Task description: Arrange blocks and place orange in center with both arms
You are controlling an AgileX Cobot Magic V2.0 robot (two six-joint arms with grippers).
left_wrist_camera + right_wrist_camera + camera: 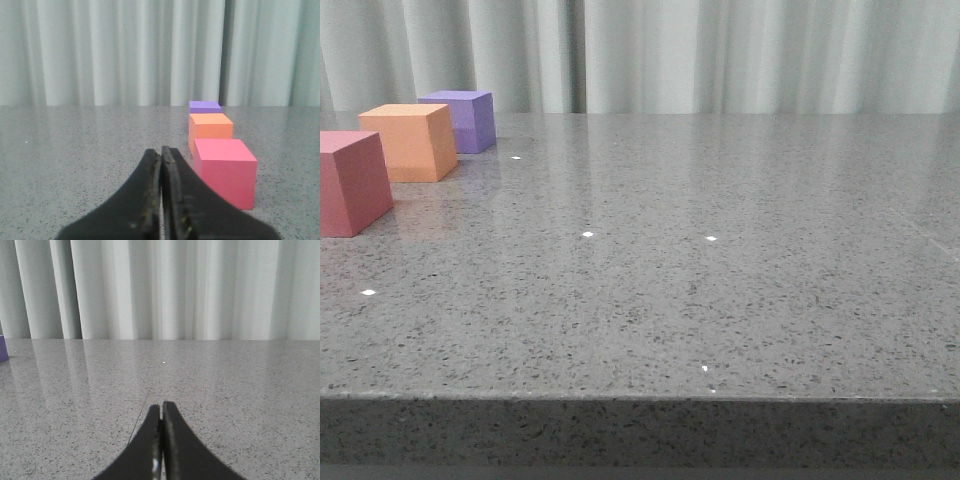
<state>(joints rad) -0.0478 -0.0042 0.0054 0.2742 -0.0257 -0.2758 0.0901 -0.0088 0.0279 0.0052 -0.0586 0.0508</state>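
Three blocks are lined up on the far left of the table (720,300), in a row running away from the robot: pinkish-red cube (350,183) nearest, orange cube (410,142) between, purple cube (463,120) farthest. Small gaps seem to be left betw. them, though touching can't be ruled out.

The orange is thus already seen in the middle. The left gripper (161,155) is pressed together, empty, low over the table, w/ the row lying ahead and just to one side of it; the red cube (226,170) is closest. The right gripper (161,410) is likewise closed on nothing, well apart from the blocks; only a purple sliver (3,350) is caught at its frame edge. The left arm is judged much nearer for any next grasp.
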